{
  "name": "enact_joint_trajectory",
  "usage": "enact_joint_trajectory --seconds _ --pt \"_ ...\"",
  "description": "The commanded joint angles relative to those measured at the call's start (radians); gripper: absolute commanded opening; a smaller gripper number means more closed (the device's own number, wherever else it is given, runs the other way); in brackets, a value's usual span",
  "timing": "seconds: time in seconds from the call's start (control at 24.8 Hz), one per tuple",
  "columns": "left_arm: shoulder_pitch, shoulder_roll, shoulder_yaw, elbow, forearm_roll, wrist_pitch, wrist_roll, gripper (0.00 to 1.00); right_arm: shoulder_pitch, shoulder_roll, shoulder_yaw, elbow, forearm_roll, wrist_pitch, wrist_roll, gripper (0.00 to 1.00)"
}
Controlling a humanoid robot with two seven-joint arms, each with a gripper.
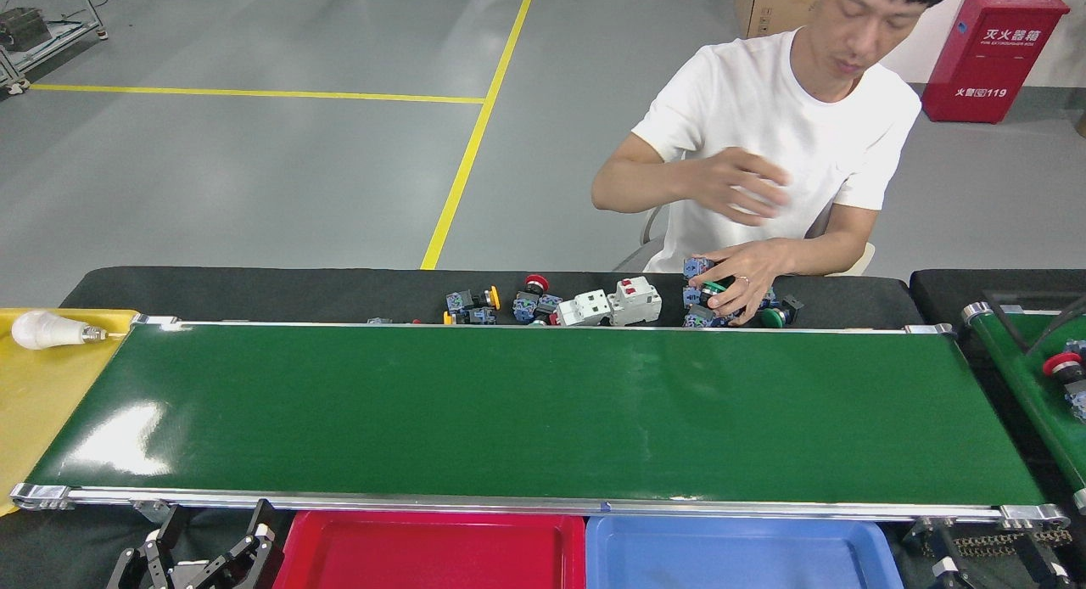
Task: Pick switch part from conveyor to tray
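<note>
The conveyor (543, 411) runs across the view as a wide glossy green belt with nothing lying on it. Several switch parts (472, 307) lie on the black table behind its far rail, none on the belt. A person's hand (747, 279) rests on a cluster of switch parts (698, 294) there. A red tray (433, 551) and a blue tray (738, 555) sit side by side below the near rail. My left gripper (216, 530) stands open at the bottom left, beside the red tray. My right gripper (984, 551) shows only partly at the bottom right.
A person in a white shirt sits behind the table, one hand raised. Two white breakers (611, 305) lie among the parts. A yellow tray (34, 402) with a light bulb (38, 328) is at the left end. A narrower green belt (1031, 385) carries a red-button part (1065, 367).
</note>
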Motion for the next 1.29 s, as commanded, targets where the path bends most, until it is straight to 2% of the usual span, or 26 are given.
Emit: enact_joint_trajectory --seconds 0.0,0.04,0.2,0.61,0.73,0.81,0.89,1.05,1.13,1.25 --pt "-0.002 0.004 0.004 -0.01 -0.002 -0.007 0.003 1.0 -0.003 -0.012 -0.009 -0.013 0.0 -0.008 -0.002 0.99" --pt "0.001 0.018 -0.004 -0.008 -0.002 -0.009 0.006 1.0 -0.007 -0.012 -0.018 -0.013 0.0 -0.001 0.0 0.99" --pt "0.003 0.003 -0.002 -0.014 -0.005 -0.009 0.002 1.0 -0.002 -0.026 -0.034 -0.013 0.0 -0.028 -0.002 0.99" --pt "-0.002 -0.001 0.005 -0.014 0.002 -0.009 0.011 1.0 -0.002 0.002 -0.035 -0.013 -0.002 -0.054 -0.002 0.99" --pt "-0.005 -0.001 0.004 -0.014 0.002 -0.009 0.009 1.0 0.003 -0.013 -0.009 -0.013 -0.004 -0.049 -0.005 0.99" --pt "-0.005 0.004 0.001 -0.014 0.002 -0.009 0.009 1.0 0.006 -0.032 0.0 -0.013 -0.01 -0.044 -0.026 0.98" --pt "-0.005 0.004 -0.002 -0.014 0.002 -0.009 0.009 1.0 0.023 -0.085 0.025 -0.012 -0.017 -0.012 -0.065 0.98" --pt "-0.01 -0.011 -0.002 -0.014 0.002 -0.007 0.009 1.0 0.021 -0.171 0.184 -0.006 -0.017 0.224 -0.082 0.98" --pt "-0.01 -0.022 -0.004 -0.014 0.002 -0.007 0.011 1.0 -0.007 -0.21 0.221 0.001 -0.017 0.285 -0.077 0.98" --pt "-0.01 -0.022 -0.004 -0.014 0.001 -0.009 0.011 1.0 -0.068 -0.207 0.229 0.025 -0.014 0.292 -0.025 0.98"
